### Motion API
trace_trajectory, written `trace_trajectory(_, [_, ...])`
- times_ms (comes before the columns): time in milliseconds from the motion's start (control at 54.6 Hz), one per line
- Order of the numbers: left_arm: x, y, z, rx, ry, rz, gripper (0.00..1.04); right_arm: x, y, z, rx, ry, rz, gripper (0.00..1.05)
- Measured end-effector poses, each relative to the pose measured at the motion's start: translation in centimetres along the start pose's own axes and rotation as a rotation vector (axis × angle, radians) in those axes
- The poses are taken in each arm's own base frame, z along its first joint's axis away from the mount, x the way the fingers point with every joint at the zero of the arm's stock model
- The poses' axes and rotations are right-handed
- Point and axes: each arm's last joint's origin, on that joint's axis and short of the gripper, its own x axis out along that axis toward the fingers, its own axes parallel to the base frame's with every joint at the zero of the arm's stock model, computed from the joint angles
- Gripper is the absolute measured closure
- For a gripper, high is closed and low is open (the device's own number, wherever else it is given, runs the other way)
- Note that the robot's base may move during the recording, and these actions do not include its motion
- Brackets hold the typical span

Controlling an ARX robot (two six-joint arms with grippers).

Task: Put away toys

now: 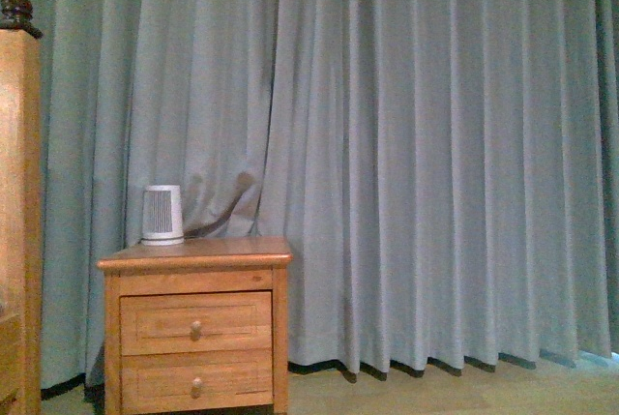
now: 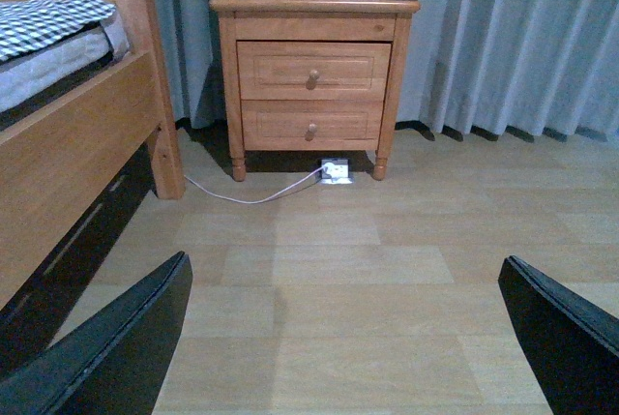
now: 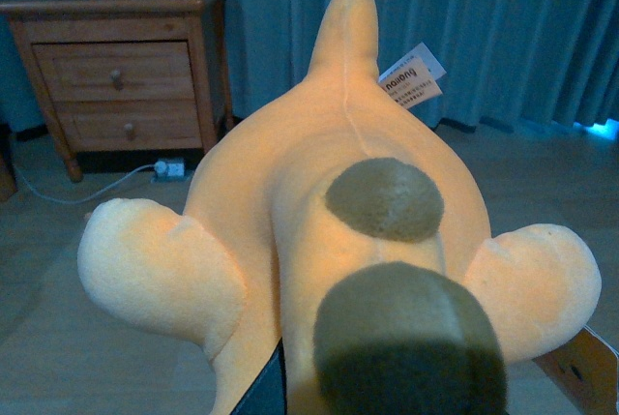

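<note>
The toy in hand is an orange-yellow plush animal with two dark brown patches and a white paper tag. It fills the right wrist view, held above the wooden floor. My right gripper is shut on it; only a dark finger edge shows beneath the plush. My left gripper is open over bare floor, with its black fingers wide apart and nothing between them. Neither gripper appears in the front view.
A wooden nightstand with two drawers stands against the grey-blue curtain, with a small white device on top. A wooden bed frame with a checked cover lies beside it. A white cable and plug lie on the floor.
</note>
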Motion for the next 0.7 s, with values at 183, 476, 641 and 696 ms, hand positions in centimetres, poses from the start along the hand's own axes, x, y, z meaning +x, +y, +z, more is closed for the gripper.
trace_trajectory(183, [0.00,0.00,0.00,0.000,0.000,0.000,0.06,0.00,0.00,0.00,0.000,0.000,0.000,0.98])
trace_trajectory(476, [0.00,0.00,0.00,0.000,0.000,0.000,0.06,0.00,0.00,0.00,0.000,0.000,0.000,0.98])
trace_trajectory(641, [0.00,0.00,0.00,0.000,0.000,0.000,0.06,0.00,0.00,0.00,0.000,0.000,0.000,0.98])
trace_trajectory(696, [0.00,0.00,0.00,0.000,0.000,0.000,0.06,0.00,0.00,0.00,0.000,0.000,0.000,0.98])
